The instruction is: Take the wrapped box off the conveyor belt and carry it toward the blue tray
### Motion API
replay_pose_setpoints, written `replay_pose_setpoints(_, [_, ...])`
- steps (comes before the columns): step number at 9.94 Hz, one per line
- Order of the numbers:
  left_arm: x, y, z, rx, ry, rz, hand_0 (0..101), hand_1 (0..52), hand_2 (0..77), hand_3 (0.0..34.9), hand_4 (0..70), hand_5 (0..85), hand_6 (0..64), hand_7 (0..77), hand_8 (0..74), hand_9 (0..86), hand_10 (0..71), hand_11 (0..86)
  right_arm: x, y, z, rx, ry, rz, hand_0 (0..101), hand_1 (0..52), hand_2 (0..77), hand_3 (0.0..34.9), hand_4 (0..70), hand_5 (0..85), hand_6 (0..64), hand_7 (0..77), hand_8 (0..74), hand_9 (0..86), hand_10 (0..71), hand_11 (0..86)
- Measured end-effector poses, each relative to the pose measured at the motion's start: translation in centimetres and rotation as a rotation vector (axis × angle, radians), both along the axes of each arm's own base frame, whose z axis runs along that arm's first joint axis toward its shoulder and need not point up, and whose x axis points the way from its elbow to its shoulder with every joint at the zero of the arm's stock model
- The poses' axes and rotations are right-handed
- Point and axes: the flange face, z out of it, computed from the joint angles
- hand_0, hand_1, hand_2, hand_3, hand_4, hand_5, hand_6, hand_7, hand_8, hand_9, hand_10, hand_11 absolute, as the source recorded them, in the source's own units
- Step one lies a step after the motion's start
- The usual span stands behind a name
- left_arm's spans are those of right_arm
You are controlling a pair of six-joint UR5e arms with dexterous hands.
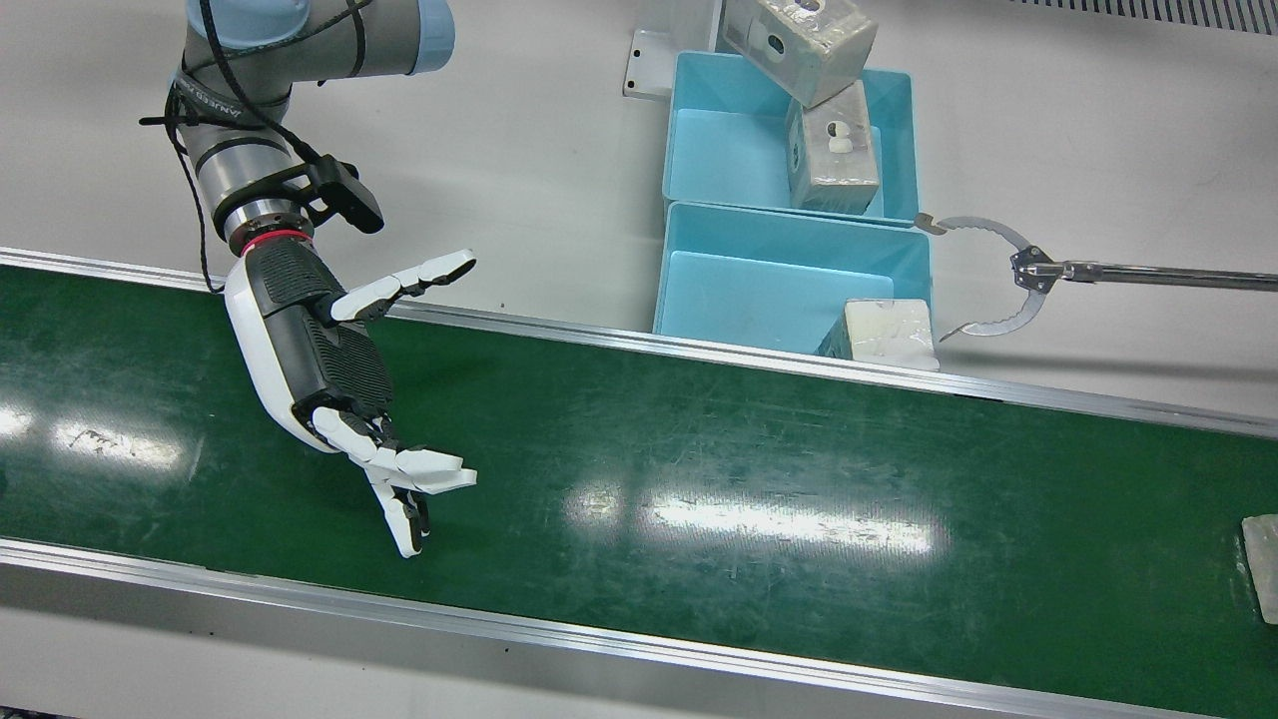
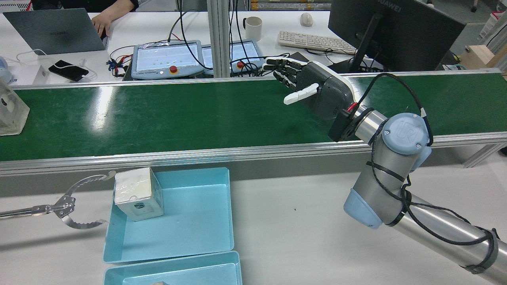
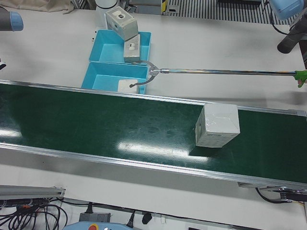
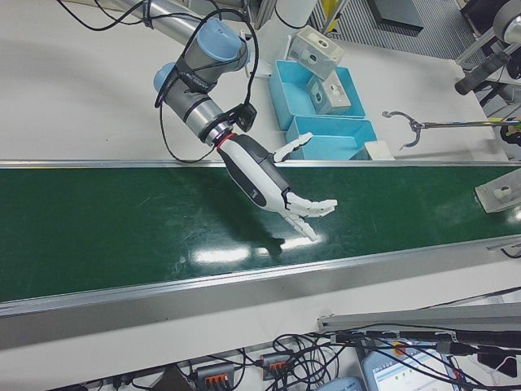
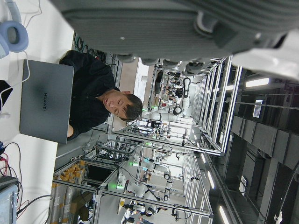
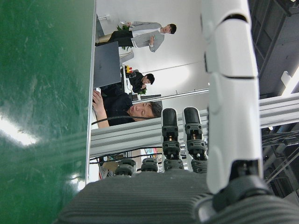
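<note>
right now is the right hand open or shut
Open. The right hand hangs over the green belt with fingers spread and nothing in it; the wrapped box sits apart, farther along the belt.

We see the box (image 3: 217,125) on the belt (image 3: 96,124), near its far-side edge. Two trays (image 1: 789,290) sit on the table just beside that edge, each holding a box (image 1: 889,335).

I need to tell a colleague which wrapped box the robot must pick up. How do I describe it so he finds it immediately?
Start from the long green conveyor belt between two silver rails. Follow it away from the open white-and-black robot hand to the far end, past the light blue plastic trays. The plastic-wrapped pale grey box there is the only box standing on the belt; the other wrapped boxes are all in or above the trays.
</note>
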Motion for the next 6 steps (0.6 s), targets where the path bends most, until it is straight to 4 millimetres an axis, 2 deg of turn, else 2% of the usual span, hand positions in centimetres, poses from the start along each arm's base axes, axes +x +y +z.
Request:
replay_pose_setpoints(2, [0.00, 0.00, 0.00, 0.000, 0.000, 0.000, 0, 0.0, 1.1, 0.0, 0.0, 1.1, 0.0, 0.5, 0.5, 0.5, 0.5, 0.0, 0.00, -0.02, 0.00, 0.000, -0.004, -0.001, 51, 15.3, 7.1, 1.6, 22.9, 19.1, 10.4, 23.5, 1.1, 4.4, 2.2, 3.8])
replay_pose_setpoints(5, [0.00, 0.00, 0.00, 0.000, 0.000, 0.000, 0, 0.0, 0.5, 0.0, 0.0, 1.1, 0.0, 0.5, 0.5, 0.5, 0.5, 0.0, -0.23, -0.04, -0.29, 0.004, -0.008, -0.002, 51, 16.4, 9.8, 1.6, 22.9, 18.5, 10.4, 23.5, 1.1, 4.4, 3.3, 7.6])
replay_pose_setpoints(6, [0.00, 0.00, 0.00, 0.000, 0.000, 0.000, 0, 0.0, 1.1, 0.0, 0.0, 1.1, 0.0, 0.5, 0.5, 0.5, 0.0, 0.5, -0.15, -0.09, -0.29, 0.004, -0.008, 0.000, 51, 18.5, 13.1, 1.6, 21.8, 18.5, 10.4, 25.6, 2.7, 6.0, 4.9, 8.7])
